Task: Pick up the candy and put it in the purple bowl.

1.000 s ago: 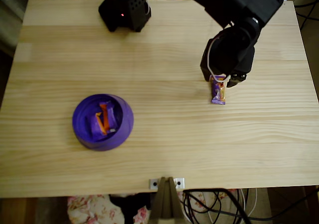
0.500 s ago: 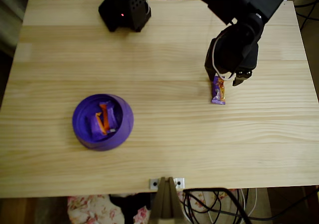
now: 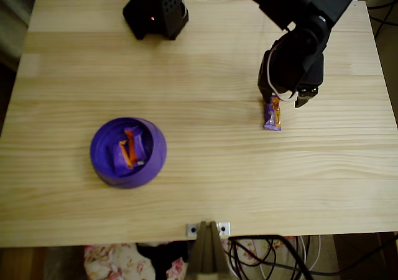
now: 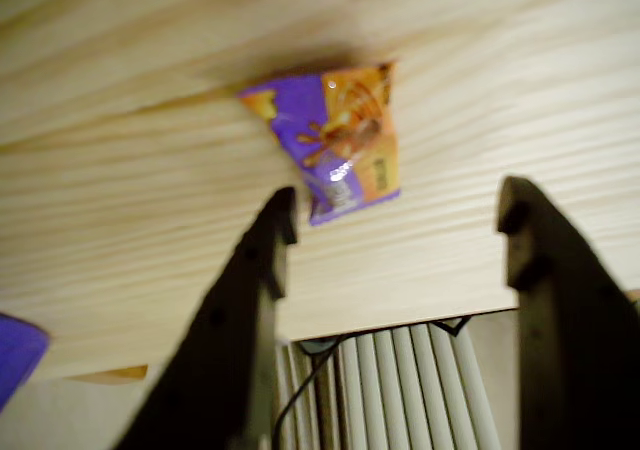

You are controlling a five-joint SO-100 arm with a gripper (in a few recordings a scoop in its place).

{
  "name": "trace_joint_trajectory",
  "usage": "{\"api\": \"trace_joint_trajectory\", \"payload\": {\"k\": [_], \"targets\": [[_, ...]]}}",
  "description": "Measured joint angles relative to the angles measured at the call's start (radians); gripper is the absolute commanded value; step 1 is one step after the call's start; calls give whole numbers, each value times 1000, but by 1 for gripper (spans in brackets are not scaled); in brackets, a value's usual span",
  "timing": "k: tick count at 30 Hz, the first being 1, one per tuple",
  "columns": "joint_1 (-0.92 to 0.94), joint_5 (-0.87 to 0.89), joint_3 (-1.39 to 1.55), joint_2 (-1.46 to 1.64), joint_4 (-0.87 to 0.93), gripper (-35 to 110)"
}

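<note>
Counted one candy [image 3: 272, 116] flat on the table [image 3: 205, 186], two wrapped sweets [image 3: 129, 148] inside one purple bowl [image 3: 99, 162] at eight o'clock. Saw the gripper [image 4: 395, 220] partly open, holding nothing, at the candy's twelve o'clock end.

wooden table [image 3: 205, 186], sweets in bowl [image 3: 129, 149]

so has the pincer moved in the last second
Yes: the pincer has shifted slightly right, judged against the candy, which lies where it did.

candy [image 3: 272, 116] — flat on wood | purple bowl [image 3: 155, 155] — holds wrapped sweets
</note>
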Motion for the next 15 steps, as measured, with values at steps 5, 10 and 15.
{"api": "trace_joint_trajectory", "payload": {"k": [5,10,15], "targets": [[0,0,55,0,-46,37],[0,0,84,0,-77,37],[0,0,95,0,-103,37]]}}
